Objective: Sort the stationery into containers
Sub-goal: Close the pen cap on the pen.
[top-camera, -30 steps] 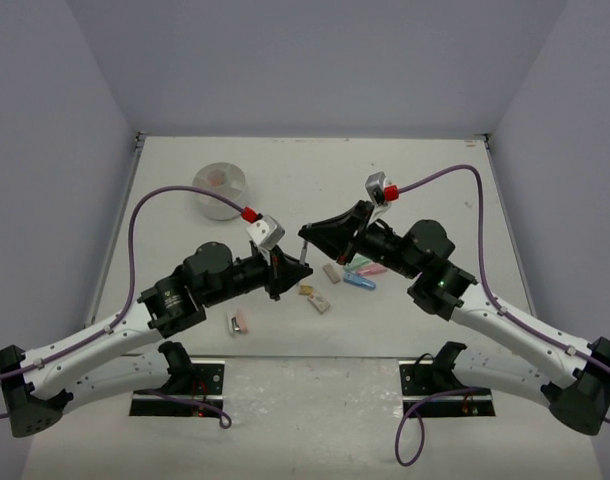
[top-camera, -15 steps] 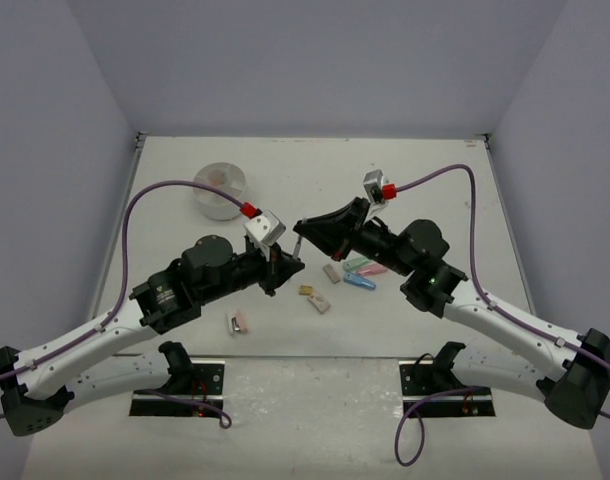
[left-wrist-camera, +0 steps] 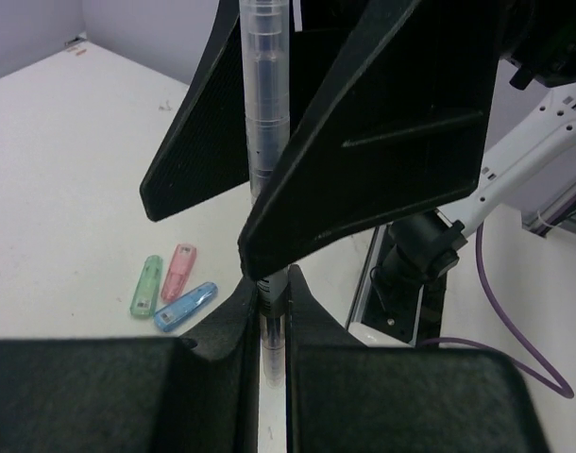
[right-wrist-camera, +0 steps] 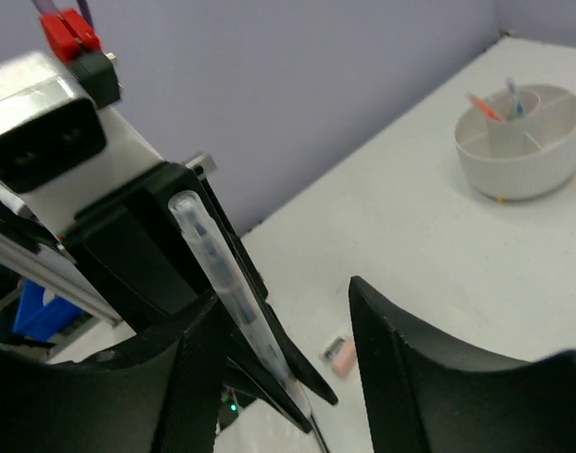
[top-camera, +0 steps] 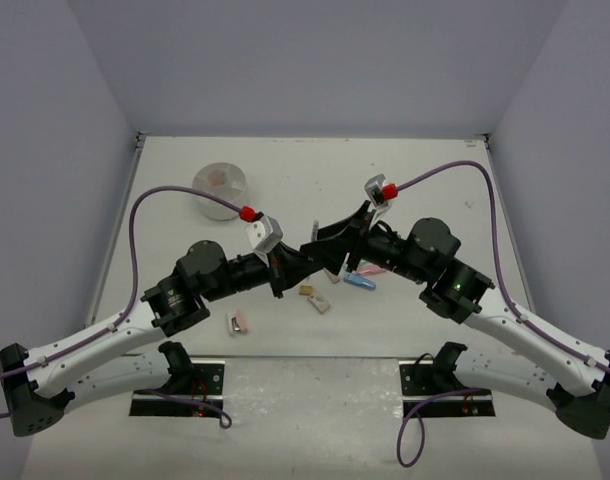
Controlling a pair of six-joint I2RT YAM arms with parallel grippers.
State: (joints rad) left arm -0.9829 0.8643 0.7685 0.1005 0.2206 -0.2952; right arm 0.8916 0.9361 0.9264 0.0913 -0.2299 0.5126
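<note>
My left gripper [left-wrist-camera: 272, 283] is shut on the lower end of a clear grey pen [left-wrist-camera: 265, 142] that stands upright above the table. My right gripper [right-wrist-camera: 283, 294] is open, its black fingers [left-wrist-camera: 382, 142] straddling the same pen [right-wrist-camera: 222, 274] without pinching it. Both grippers meet over the table's middle [top-camera: 307, 255]. The white divided dish [top-camera: 221, 190] sits at the far left, with an orange and a blue pen [right-wrist-camera: 496, 104] standing in one compartment. Green, pink and blue capsule pieces [left-wrist-camera: 177, 288] lie on the table below.
Small erasers [top-camera: 315, 300] lie near the left arm [top-camera: 240, 322] and under the grippers. The capsule pieces [top-camera: 363, 275] lie beside the right arm. Purple cables arc over both arms. Walls close the table on three sides.
The right gripper's jaws have opened off the pen, which stays in the left gripper. Both grippers have drawn closer together over the table's middle.
</note>
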